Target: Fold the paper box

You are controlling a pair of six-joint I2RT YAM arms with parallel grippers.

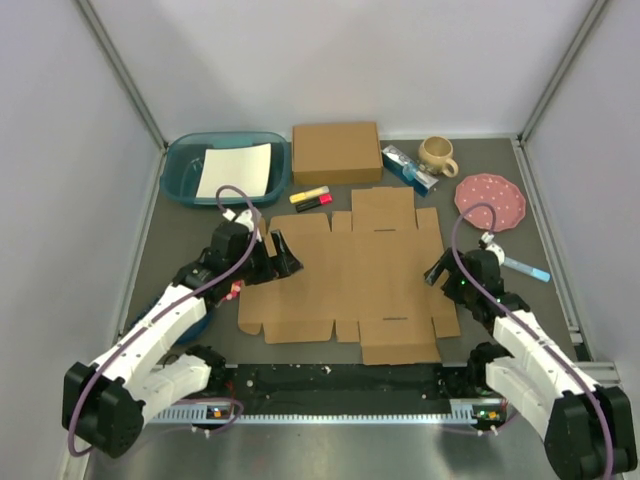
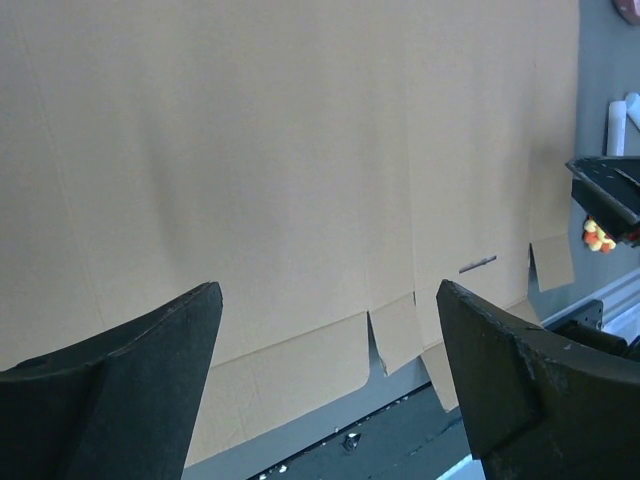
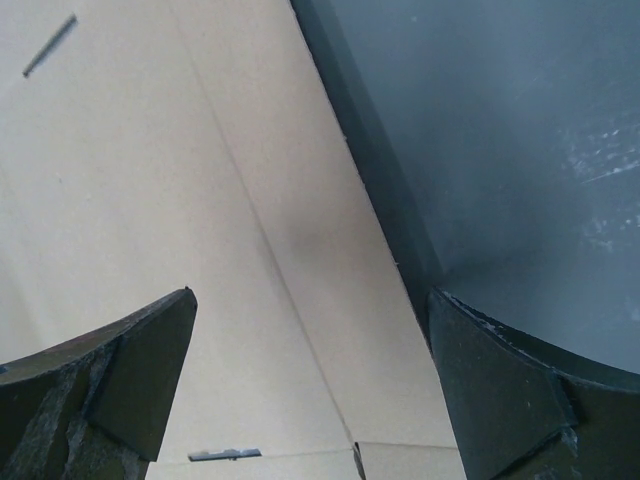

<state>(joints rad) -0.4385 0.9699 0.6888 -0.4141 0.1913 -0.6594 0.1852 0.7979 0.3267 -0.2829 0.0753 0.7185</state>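
**Flat sheet, empty end effectors: it may slide before it folds**

Closest to me, the paper box (image 1: 350,285) lies flat and unfolded in the middle of the bench (image 1: 555,300). The left end effector (image 1: 283,255) sits at its left edge with its fingers apart and nothing between them. The right end effector (image 1: 437,270) is at the right edge, just as wide and empty.

The card lies flush on the bench, so I reckon a finger could skate over a flap instead of getting under it. If one side lifts while the other isn't pinned, the whole sheet could pivot. Pushed away from me, it would nudge the markers (image 1: 311,197) lying just past its far edge, then the smaller cardboard box (image 1: 336,152) behind them.
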